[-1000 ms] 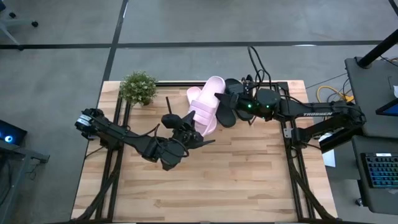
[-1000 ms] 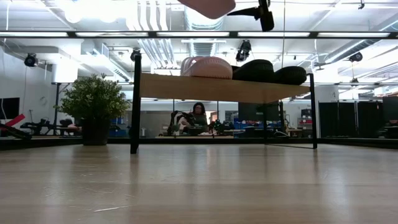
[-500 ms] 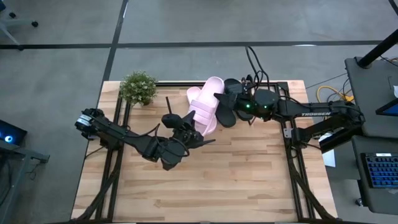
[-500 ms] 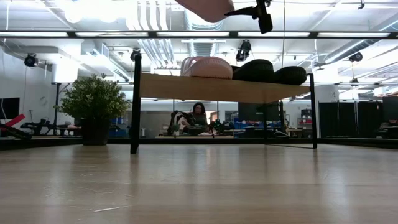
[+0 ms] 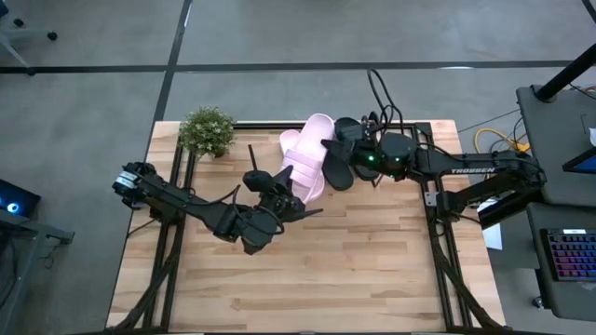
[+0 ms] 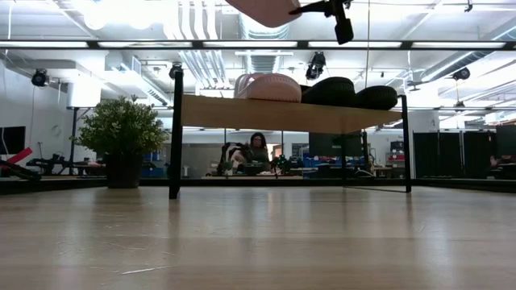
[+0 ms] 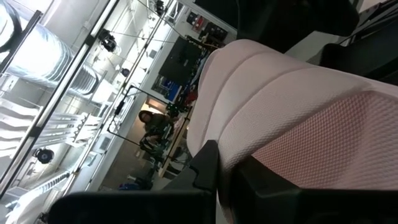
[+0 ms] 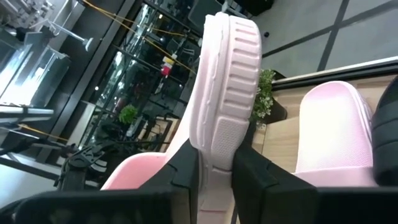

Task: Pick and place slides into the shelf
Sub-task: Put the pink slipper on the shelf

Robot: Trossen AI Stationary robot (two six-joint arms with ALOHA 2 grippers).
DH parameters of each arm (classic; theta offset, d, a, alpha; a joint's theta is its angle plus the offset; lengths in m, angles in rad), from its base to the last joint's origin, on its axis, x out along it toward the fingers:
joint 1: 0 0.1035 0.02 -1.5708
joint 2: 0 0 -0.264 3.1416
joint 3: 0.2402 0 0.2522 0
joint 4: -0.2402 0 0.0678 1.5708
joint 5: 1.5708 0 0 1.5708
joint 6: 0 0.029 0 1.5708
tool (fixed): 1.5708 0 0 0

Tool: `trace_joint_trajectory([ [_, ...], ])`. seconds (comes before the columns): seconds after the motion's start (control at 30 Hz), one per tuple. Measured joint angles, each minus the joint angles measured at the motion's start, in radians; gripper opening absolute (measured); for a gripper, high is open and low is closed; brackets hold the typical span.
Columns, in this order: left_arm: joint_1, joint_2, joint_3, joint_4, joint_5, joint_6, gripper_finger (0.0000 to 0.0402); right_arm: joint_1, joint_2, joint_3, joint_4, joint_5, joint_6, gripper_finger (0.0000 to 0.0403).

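One pale pink slide [image 5: 314, 154] is held aloft above the shelf [image 6: 282, 113], at the low view's top edge [image 6: 266, 8]. My left gripper [image 5: 284, 186] is shut on its near end. My right gripper [image 5: 328, 149] is shut on its right edge. The other pink slide [image 6: 268, 87] and two black slides [image 6: 329, 90] [image 6: 376, 97] rest sole down on the slanted shelf board. In the right wrist view the shelved pink slide [image 8: 329, 124] lies beyond the held one. My left gripper pinches the held slide between its two fingers [image 7: 205, 169] at the near end, by the ribbed strap [image 7: 249, 137]. It comes from the table's near left. The slide is lifted clear of the shelf. My right gripper pinches the slide's sole through its thickness at the right long edge [image 8: 217, 140]. One finger [image 8: 252, 177] lies on the ridged underside, the other [image 8: 183, 171] on the opposite face. The fingers come level from the table's right, and the slide lies flat between them.
A potted plant [image 5: 207, 130] stands at the table's far left, beside the shelf's black left post [image 6: 175, 133]. Bare wooden tabletop [image 5: 345, 261] lies near the front. A person [image 6: 258, 149] sits in the room beyond the table.
In the low view, my right gripper's dark finger has drawn up closer to the held pink slide. The slide and my left gripper have stayed where they were.
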Motion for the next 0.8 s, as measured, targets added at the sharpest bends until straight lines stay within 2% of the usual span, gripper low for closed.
trace_joint_trajectory([
  [0.47, 0.0, 0.0, 0.0, 0.001, 0.013, 0.032, 0.0004, -0.008, -0.004, 0.027, 0.014, -0.002, -0.049, 0.005],
  [0.8, 0.0, -0.002, 0.0, 0.001, 0.01, 0.033, 0.0099, -0.021, -0.005, 0.031, 0.009, 0.007, -0.059, 0.0049],
])
